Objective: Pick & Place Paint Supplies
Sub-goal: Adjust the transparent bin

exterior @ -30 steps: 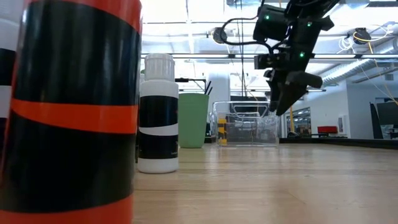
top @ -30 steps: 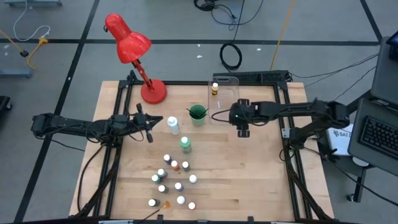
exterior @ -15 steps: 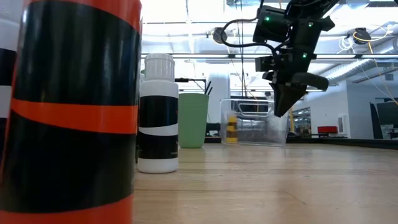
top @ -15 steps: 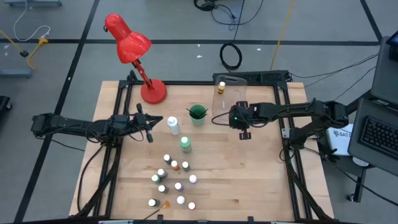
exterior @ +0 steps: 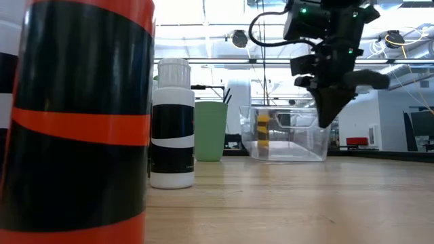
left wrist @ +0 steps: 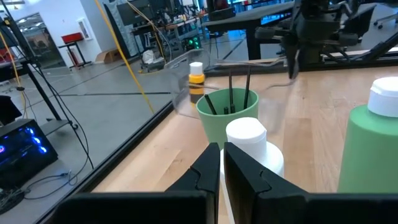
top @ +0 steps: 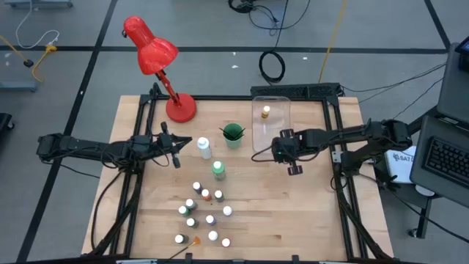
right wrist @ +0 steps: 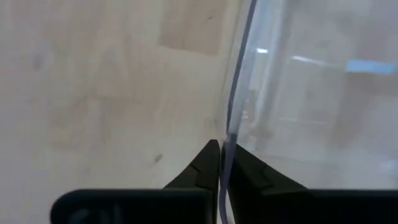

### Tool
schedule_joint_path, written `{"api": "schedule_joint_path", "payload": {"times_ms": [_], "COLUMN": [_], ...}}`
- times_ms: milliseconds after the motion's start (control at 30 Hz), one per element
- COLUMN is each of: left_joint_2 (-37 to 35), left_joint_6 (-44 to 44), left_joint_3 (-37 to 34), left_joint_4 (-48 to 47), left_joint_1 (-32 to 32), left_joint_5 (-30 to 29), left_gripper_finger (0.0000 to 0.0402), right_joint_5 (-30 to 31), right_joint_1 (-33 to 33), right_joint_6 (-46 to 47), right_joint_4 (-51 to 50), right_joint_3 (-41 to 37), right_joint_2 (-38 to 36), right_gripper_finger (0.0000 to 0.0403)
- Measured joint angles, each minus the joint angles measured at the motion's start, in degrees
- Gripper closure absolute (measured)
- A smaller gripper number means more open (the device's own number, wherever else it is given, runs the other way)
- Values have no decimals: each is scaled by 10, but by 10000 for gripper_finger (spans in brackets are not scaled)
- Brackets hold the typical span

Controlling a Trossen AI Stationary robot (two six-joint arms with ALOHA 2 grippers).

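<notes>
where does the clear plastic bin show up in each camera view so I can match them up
High view: clear plastic bin right of centre, near the far edge, beside the green cup.
Low view: mid-picture, right of the cup, under the right gripper.
Left wrist view: faint, behind the cup.
Right wrist view: its rim runs up the middle of the frame, pinched between the fingers.
Shared landmark: the small yellow bottle inside.

Two dark jointed arms trailing black cables.

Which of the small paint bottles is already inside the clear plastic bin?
Only the small yellow-banded bottle; it stands inside the clear plastic bin, while the other small white-capped bottles remain grouped on the wooden table.
</notes>
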Motion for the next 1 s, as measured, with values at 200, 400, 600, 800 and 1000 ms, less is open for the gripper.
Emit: {"api": "schedule_joint_path", "payload": {"times_ms": [200,400,600,800,1000], "left_joint_2": [0,0,0,0,0], "left_joint_6": [0,0,-2,-2,-2], "left_joint_3": [0,0,0,0,0], "left_joint_4": [1,2,2,1,1], "left_joint_1": [0,0,0,0,0], "left_joint_5": [0,0,0,0,0], "left_gripper_finger": [376,376,376,376,376], "right_joint_5": [-20,-51,-51,-51,-63], "right_joint_1": [37,67,96,115,125], "right_joint_6": [37,82,107,148,164], "right_joint_4": [-65,-71,-74,-70,-63], "right_joint_3": [28,44,44,37,32], "right_joint_2": [2,2,2,3,3], "right_gripper_finger": [399,399,399,392,346]}}
